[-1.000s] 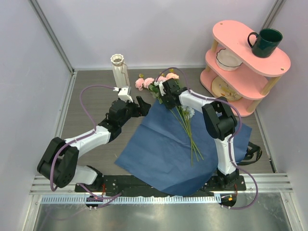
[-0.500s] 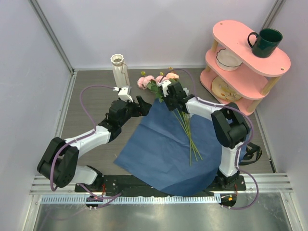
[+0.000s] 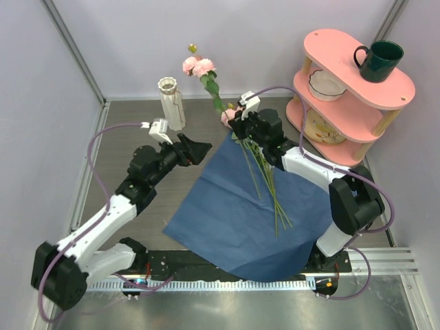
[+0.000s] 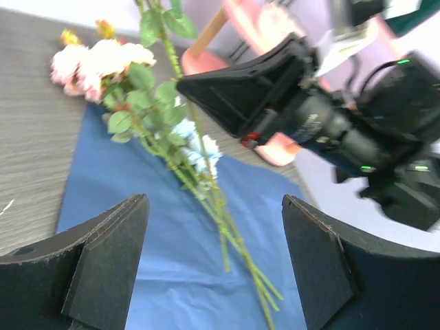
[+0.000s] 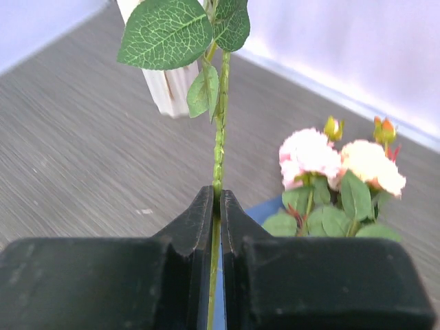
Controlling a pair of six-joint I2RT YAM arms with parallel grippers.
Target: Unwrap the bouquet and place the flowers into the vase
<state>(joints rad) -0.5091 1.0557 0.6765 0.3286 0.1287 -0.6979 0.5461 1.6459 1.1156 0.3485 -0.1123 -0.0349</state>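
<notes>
Pinching one flower (image 3: 210, 85), leafy green stem (image 5: 219, 130), pink heads (image 3: 197, 67)

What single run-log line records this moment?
right tool: shut on stem held aloft | left tool: open | other flowers: on wrap | vase: upright

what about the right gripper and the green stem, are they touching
Touching. The right wrist view shows the right gripper shut on the green stem, both jaws pressed against it.

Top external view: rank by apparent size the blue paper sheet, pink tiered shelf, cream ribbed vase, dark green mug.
1. Blue paper sheet
2. Pink tiered shelf
3. Dark green mug and cream ribbed vase: alike; the mug sits higher, nearer the camera, so unranked.
</notes>
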